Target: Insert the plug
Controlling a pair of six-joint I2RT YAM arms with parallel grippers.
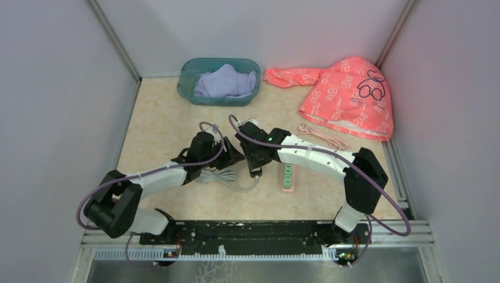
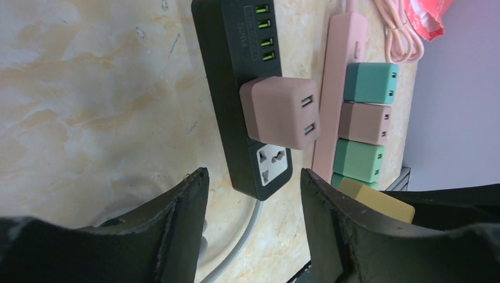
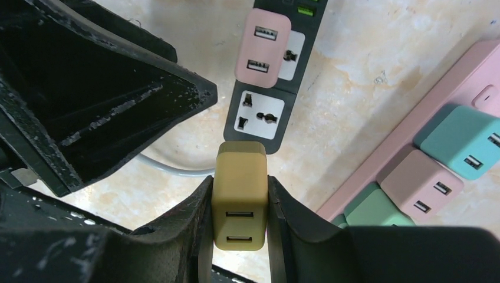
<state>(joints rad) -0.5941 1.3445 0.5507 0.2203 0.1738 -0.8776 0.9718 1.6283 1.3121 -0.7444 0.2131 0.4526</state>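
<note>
Pale marbled surface [image 1: 159,118], walled in grey on three sides. At the far right, a crumpled coral-pink garment [image 1: 342,94]; at the far middle, a teal basin [image 1: 187,88] with a lavender cloth [image 1: 227,81] inside.

Both arms reaching inward, wrists close together over the middle of the surface. Beneath them, a black power strip [image 2: 227,76] with a row of green-lit ports at its far end and a pale cord [image 1: 227,177] looped beside it. Just to the right, apart from it, a pink power strip [image 2: 339,71] carrying a teal adapter [image 2: 370,82], a dusty-pink adapter [image 2: 364,122] and a green adapter [image 2: 357,160] in a row. Beyond that, a coiled pink cable [image 1: 321,135].

Left end effector [image 2: 253,183] spread, nothing between the fingers, hovering over the near end of the black strip.

Right end effector [image 3: 239,197] pinching a mustard plug [image 3: 240,171] by its sides, USB ports facing the camera. Plug poised in the air short of the strip's free end socket [image 3: 258,115], not touching it. In the next socket along, a pink cube adapter [image 3: 262,50], seated.
</note>
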